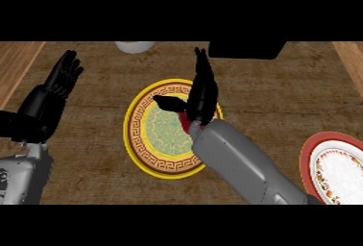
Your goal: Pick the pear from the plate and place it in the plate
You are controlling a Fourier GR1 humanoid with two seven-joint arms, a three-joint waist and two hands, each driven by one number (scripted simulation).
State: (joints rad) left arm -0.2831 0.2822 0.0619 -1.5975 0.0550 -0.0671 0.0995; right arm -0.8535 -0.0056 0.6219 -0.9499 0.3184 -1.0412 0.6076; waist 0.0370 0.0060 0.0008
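Left hand [55, 89] resting at left edge, fingers straight, released. Right hand [200, 93] over yellow-rimmed plate [152, 144], fingers straight, thumb out, grasping nothing. Pear mostly hidden under it, can't confirm. Red-rimmed plate [315, 158] far right on bench [276, 96].

- We see a brown desk [297, 96] with a rough, matt, wood-grained top.
- The yellow-rimmed patterned round plate [145, 149] looks glazed and smooth.
- Our grey right forearm [241, 166] shows smooth, faintly glossy plastic.
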